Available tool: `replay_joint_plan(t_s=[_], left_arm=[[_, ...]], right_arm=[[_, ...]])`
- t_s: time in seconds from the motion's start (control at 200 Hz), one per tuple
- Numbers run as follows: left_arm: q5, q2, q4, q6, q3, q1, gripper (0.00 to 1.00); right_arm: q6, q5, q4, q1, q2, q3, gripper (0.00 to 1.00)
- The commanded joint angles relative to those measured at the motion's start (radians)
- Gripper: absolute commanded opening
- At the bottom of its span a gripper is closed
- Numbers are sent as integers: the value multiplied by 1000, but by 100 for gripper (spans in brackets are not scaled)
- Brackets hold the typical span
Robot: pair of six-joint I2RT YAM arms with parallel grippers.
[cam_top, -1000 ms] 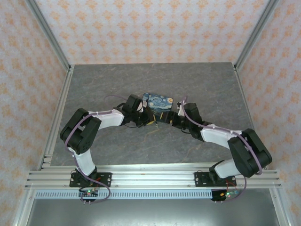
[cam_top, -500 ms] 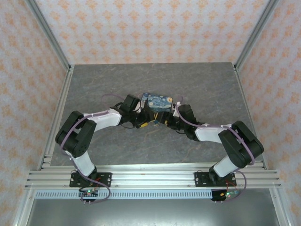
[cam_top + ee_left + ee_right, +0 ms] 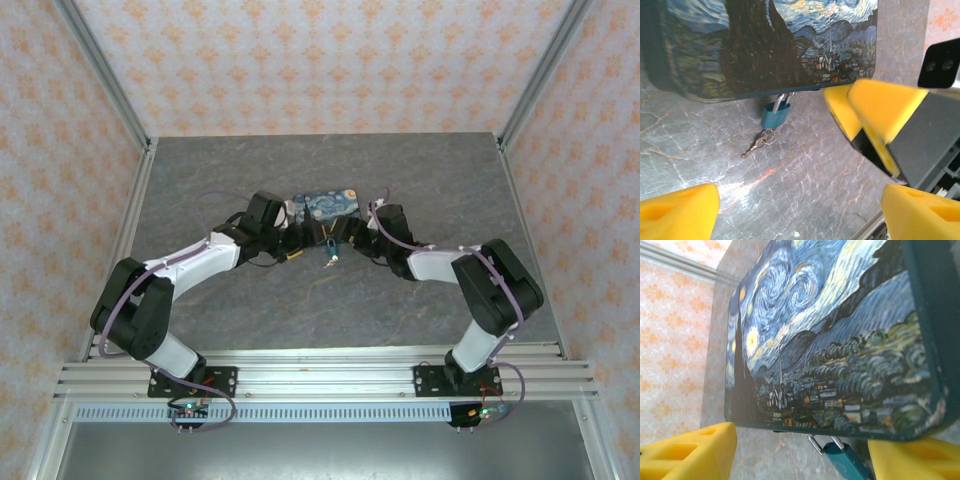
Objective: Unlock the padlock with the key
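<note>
A small teal padlock [image 3: 776,114] hangs by its shackle from the front edge of a Starry Night printed box [image 3: 765,45]. The key [image 3: 754,147] lies flat on the table, on a ring at the padlock's lower end. My left gripper [image 3: 800,212] is open, and its yellow fingers [image 3: 677,210] are wide apart, short of the key and touching nothing. My right gripper [image 3: 800,457] is open at the box's front edge, with the padlock [image 3: 842,456] between its fingers, close to the right one. From above, the padlock [image 3: 327,243] lies between left gripper [image 3: 297,243] and right gripper [image 3: 348,235].
The grey marbled table [image 3: 250,300] has free room in front of the box [image 3: 322,204] and at both sides. Aluminium frame rails [image 3: 120,250] and patterned walls enclose it. The right gripper's yellow fingers [image 3: 875,107] stand on either side of the padlock.
The left gripper has opened, let go of the key and drawn back to the left. The key now lies on the table. Box and both grippers sit farther back than before.
</note>
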Motion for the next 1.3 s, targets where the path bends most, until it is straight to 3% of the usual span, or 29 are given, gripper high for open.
replay_joint_plan(t_s=[0.0, 0.22, 0.255, 0.556, 0.881, 1.296], left_arm=[[-61, -14, -27, -2, 9, 8, 88], [-104, 12, -48, 2, 62, 17, 92], [-114, 16, -53, 2, 68, 20, 100], [-180, 52, -129, 51, 167, 55, 100], [-247, 174, -253, 149, 332, 92, 100], [-229, 268, -233, 153, 366, 106, 100]], right_arm=[[-33, -17, -1, -22, 21, 44, 69], [-51, -64, 26, -24, -58, -53, 67], [-56, -67, 27, -23, -70, -74, 66], [-89, -81, 66, -18, -47, -152, 54], [-174, -24, 75, 5, 27, -122, 46], [-259, -13, 21, 41, 100, -34, 45]])
